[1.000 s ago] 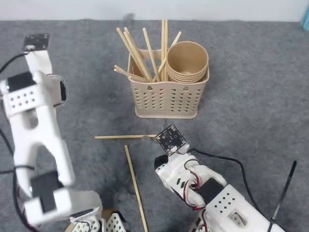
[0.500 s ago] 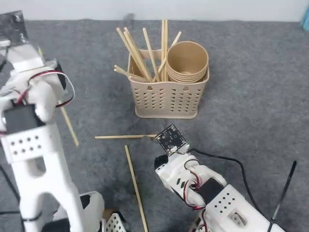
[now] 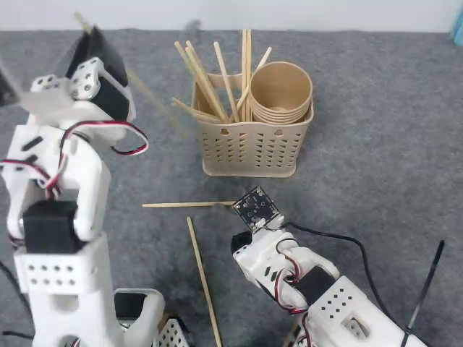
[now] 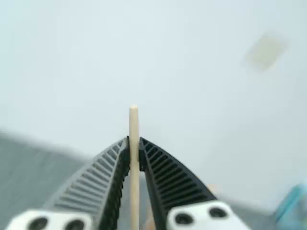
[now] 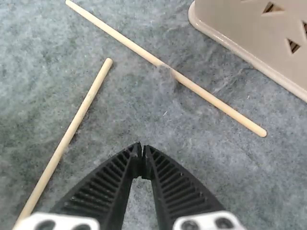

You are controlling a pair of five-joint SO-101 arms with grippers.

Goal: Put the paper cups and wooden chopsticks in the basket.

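Here, high at the upper left of the high view, we see the left gripper (image 4: 135, 142) clamped on one wooden chopstick (image 4: 134, 165). We judge it is raised to clear the rim of the basket (image 3: 249, 148) at top centre, where the paper cups (image 3: 281, 90) already sit. The stick's long axis runs along the fingers, tip poking past them toward the pale wall (image 4: 192, 57). The right gripper (image 5: 142, 152), pinched closed on nothing, hovers low over the grey mat (image 3: 376, 144) near a crosswise chopstick (image 3: 184, 204) and a lengthwise chopstick (image 3: 204, 282).
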